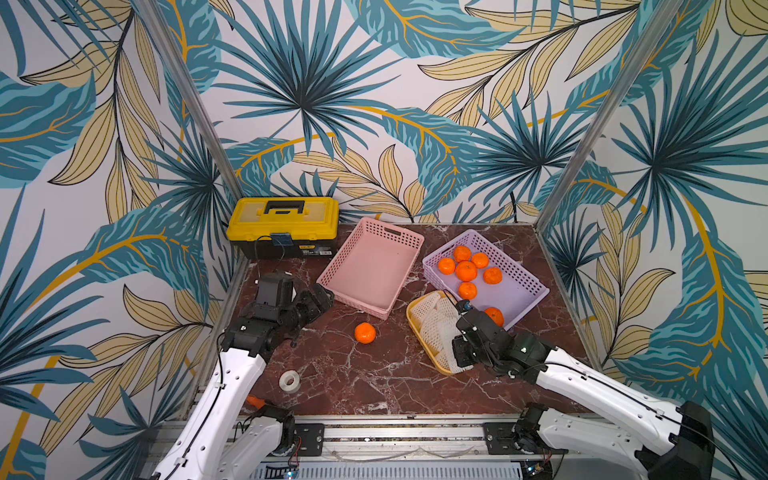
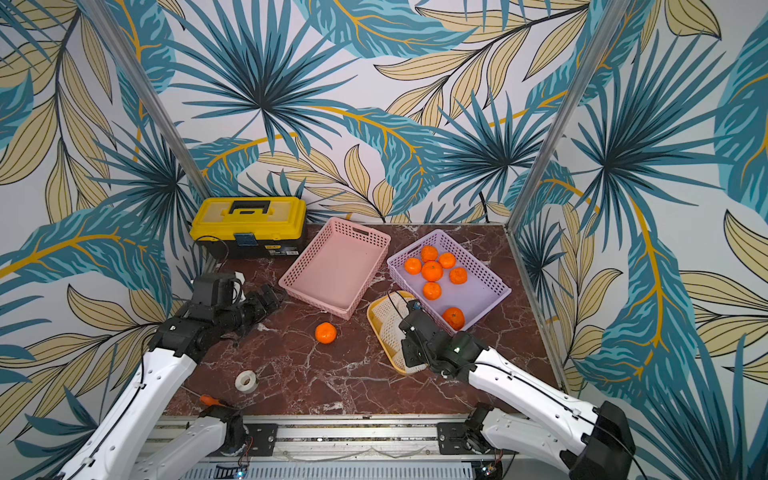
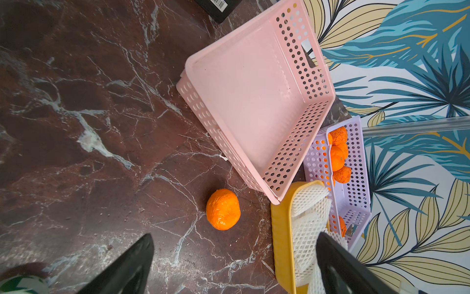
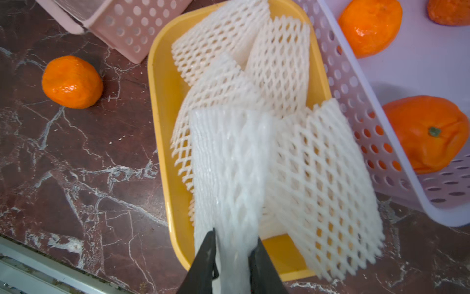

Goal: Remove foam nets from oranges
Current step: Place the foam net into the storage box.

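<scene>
Right gripper: the right gripper (image 4: pixel 235 236) is hovering over the near end of a shallow yellow plastic tray (image 4: pixel 157 101). Its black jaws are standing narrow and pinching a white foam mesh net (image 4: pixel 229 165), which is running out from between them over the tray and looking blurred.
Other nets: several more white diamond-holed foam sleeves (image 4: pixel 277 63) are lying piled and overlapping in the yellow tray, and one is hanging over the tray's near rim.
Left gripper: the left gripper (image 3: pixel 235 236) is hanging low over the table's left side with its jaws spread wide, holding nothing.
Loose fruit: one small round bare orange fruit (image 1: pixel 365 333) is sitting on the dark red marble table (image 1: pixel 374 374) between the two grippers, near the pink basket's near corner and apart from the tray.
Sorted fruit: seven bare oranges (image 1: pixel 466 271) are lying in a lilac perforated plastic basket (image 1: pixel 513 262) just beside the tray.
Pink basket: a pink perforated plastic basket (image 1: pixel 374 266) is standing left of the lilac one.
Far left corner: a yellow-and-black plastic toolbox (image 1: pixel 282 216) is sitting closed.
Near left: a white tape roll (image 1: pixel 289 381) is lying beside the left arm.
</scene>
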`<action>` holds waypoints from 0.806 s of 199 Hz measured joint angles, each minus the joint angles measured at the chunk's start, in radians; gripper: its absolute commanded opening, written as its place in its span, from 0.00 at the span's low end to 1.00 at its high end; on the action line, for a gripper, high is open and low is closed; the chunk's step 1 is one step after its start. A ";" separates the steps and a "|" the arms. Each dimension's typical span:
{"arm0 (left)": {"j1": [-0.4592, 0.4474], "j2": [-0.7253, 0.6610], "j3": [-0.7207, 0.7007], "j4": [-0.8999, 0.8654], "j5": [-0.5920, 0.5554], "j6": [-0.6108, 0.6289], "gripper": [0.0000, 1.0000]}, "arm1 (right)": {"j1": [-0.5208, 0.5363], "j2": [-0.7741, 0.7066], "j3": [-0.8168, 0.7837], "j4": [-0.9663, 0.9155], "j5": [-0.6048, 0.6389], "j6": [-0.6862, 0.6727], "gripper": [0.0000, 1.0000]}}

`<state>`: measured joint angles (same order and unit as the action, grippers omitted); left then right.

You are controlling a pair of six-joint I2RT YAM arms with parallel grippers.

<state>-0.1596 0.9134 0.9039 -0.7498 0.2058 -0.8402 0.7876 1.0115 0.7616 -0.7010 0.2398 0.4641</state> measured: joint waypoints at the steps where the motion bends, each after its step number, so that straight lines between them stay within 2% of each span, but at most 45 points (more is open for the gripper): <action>1: 0.000 0.000 0.000 0.000 0.000 0.000 1.00 | -0.001 0.000 0.000 0.000 0.000 -0.001 0.27; 49: 0.000 0.001 0.000 -0.001 0.001 0.003 1.00 | -0.009 0.060 -0.002 0.067 -0.064 -0.071 0.28; 117: 0.000 0.016 0.000 -0.003 0.004 0.007 1.00 | -0.009 0.090 -0.003 0.162 -0.062 -0.142 0.32; 160: 0.000 0.019 0.000 -0.003 0.006 0.007 1.00 | -0.009 0.081 -0.040 0.203 -0.048 -0.157 0.42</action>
<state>-0.1596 0.9325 0.9043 -0.7525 0.2115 -0.8330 0.7784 1.0924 0.7219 -0.4980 0.1917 0.3069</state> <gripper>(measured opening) 0.995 0.402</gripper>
